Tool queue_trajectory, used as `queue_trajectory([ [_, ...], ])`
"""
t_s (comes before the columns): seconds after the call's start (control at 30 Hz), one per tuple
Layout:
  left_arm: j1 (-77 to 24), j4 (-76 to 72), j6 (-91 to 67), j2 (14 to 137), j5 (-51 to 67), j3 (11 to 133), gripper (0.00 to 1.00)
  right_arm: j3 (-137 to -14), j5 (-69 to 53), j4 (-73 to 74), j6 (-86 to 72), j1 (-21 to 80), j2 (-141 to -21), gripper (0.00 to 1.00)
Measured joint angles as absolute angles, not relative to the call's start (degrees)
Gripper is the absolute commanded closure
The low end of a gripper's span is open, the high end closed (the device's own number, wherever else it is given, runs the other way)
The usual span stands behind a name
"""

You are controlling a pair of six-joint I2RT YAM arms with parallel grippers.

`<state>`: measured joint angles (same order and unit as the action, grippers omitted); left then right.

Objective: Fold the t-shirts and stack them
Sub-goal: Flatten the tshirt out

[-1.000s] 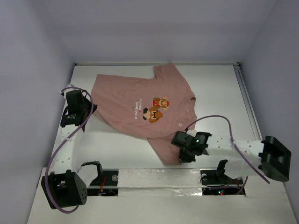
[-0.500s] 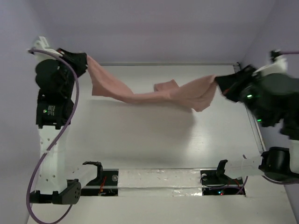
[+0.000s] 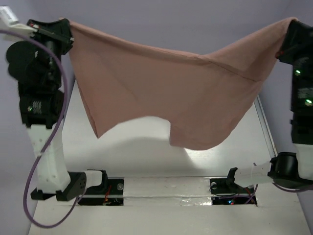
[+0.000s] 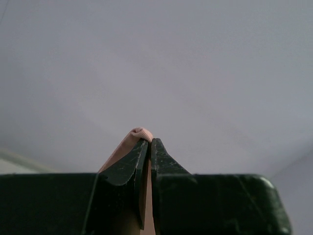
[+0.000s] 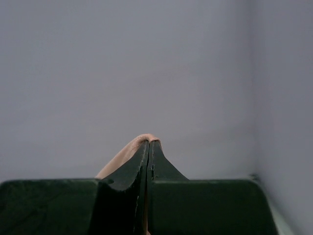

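- Salmon-pink cotton t-shirt (image 3: pixel 186 93) hangs in the air, spread wide between 2 raised arms, clear of the white worktop (image 3: pixel 137 159) below.
- Its top left corner is clenched in the left pincer (image 3: pixel 62 30), high by the left wall.
- Left wrist view: left pincer (image 4: pixel 149 142) has its black jaws pressed together on a small pink fold of t-shirt (image 4: pixel 139 131).
- Its top right corner is gripped by the right pincer (image 3: pixel 286 36), high by the right wall.
- Right wrist view: right pincer (image 5: pixel 148 143) is closed tight on a pink fold (image 5: pixel 142 137).
- Top edge sags in the middle; cloth hangs lowest right of centre.
- Soft shadow lies on the worktop underneath.
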<state>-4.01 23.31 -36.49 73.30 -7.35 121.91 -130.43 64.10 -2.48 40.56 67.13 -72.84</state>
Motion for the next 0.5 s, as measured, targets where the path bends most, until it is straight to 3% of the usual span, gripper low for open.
queue_trajectory([
  [0.1, -3.7, 23.03, -36.6, 77.58, -8.05, 118.45, 1.0, -133.32, 58.35, 1.96, 37.47, 55.02, -78.52, 1.0],
  [0.27, -3.49, 22.7, -36.71, 85.43, -8.49, 108.81, 1.0, -126.69, 39.11, 21.39, 12.62, 29.45, -84.49, 1.0],
  [0.37, -2.87, 22.81, -36.8, 87.26, -8.23, 101.86, 1.0, -113.65, 28.62, 28.21, 1.96, 20.97, -86.28, 1.0],
  [0.5, -1.93, 22.37, -37.47, 89.08, -7.88, 98.65, 1.0, -119.0, 17.47, 38.39, -6.39, 13.37, -98.85, 1.0],
])
